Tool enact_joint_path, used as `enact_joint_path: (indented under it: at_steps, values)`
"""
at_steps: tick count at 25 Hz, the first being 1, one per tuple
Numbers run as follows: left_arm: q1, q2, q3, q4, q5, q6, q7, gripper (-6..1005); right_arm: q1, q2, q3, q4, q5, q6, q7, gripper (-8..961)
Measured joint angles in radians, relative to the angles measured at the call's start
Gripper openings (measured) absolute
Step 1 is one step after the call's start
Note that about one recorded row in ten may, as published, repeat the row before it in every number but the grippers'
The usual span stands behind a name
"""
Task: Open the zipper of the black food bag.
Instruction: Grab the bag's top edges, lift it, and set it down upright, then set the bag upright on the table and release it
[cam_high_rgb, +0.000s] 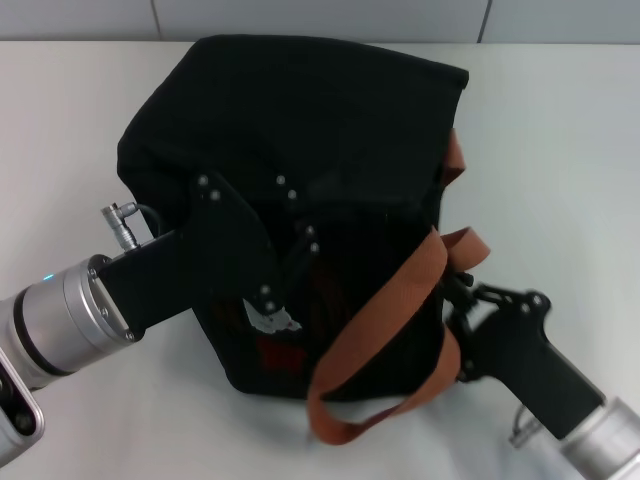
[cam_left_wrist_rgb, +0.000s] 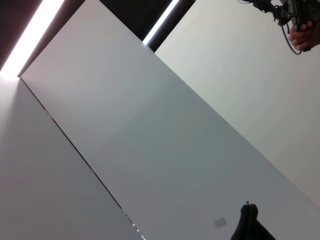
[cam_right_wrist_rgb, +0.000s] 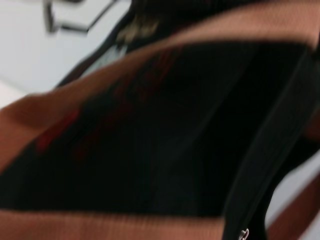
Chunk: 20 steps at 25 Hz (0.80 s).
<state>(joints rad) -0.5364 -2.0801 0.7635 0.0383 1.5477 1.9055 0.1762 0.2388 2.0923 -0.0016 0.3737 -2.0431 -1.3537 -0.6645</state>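
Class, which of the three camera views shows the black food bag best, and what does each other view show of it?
The head view: the whole black food bag lies on the table with both brown handles visible. The right wrist view shows only a blurred close-up of black fabric and handle webbing. The left wrist view shows none of it.

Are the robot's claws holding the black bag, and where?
It cannot be told. The left claw lies against the black food bag's front; the right claw is at its side. Neither grip shows.

Both arms end in brushed silver cylindrical wrist sections leading into matte black gripper housings. The left gripper (cam_high_rgb: 262, 262) has flat black plates dotted with small silver screw heads, a silver angled connector with a thin black cable, and a small blue-green light on its silver collar. The right gripper (cam_high_rgb: 470, 318) shows black linkages and a similar silver connector.
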Motion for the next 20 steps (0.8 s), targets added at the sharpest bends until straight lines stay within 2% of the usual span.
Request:
enact_joint_path:
  at_steps: [4, 8, 10, 12, 14, 15, 16, 17, 20]
  values:
    - [-0.001, 0.0, -0.007, -0.004, -0.004, -0.001, -0.001, 109, -0.039, 0.0, 0.001, -0.023, 0.001, -0.001, 0.018, 93]
    - [-0.005, 0.0, -0.039, -0.046, -0.005, -0.002, -0.002, 109, -0.072, -0.001, 0.003, -0.031, 0.001, -0.16, 0.085, 115]
    - [-0.011, 0.0, -0.092, -0.103, -0.005, 0.001, -0.003, 109, -0.088, -0.001, 0.016, -0.049, 0.002, -0.263, 0.151, 126]
    - [-0.006, 0.0, -0.191, -0.189, -0.005, 0.002, -0.006, 109, -0.098, -0.002, 0.039, -0.08, 0.004, -0.375, 0.259, 137]
    - [0.021, 0.0, -0.278, -0.244, -0.003, -0.003, -0.027, 109, -0.099, -0.003, 0.056, -0.11, 0.004, -0.443, 0.352, 148]
    - [0.021, 0.0, -0.278, -0.244, -0.003, -0.003, -0.027, 109, -0.097, -0.004, 0.063, -0.128, 0.004, -0.473, 0.4, 154]
    - [0.08, 0.0, -0.361, -0.27, 0.0, -0.021, -0.102, 109, -0.094, -0.004, 0.071, -0.141, 0.005, -0.49, 0.447, 159]
    - [0.093, 0.0, -0.371, -0.269, 0.0, -0.028, -0.13, 109, -0.091, -0.004, 0.077, -0.151, 0.005, -0.5, 0.48, 165]
    - [0.146, 0.0, -0.389, -0.248, 0.001, -0.061, -0.233, 110, -0.08, -0.005, 0.086, -0.166, 0.004, -0.517, 0.544, 307]
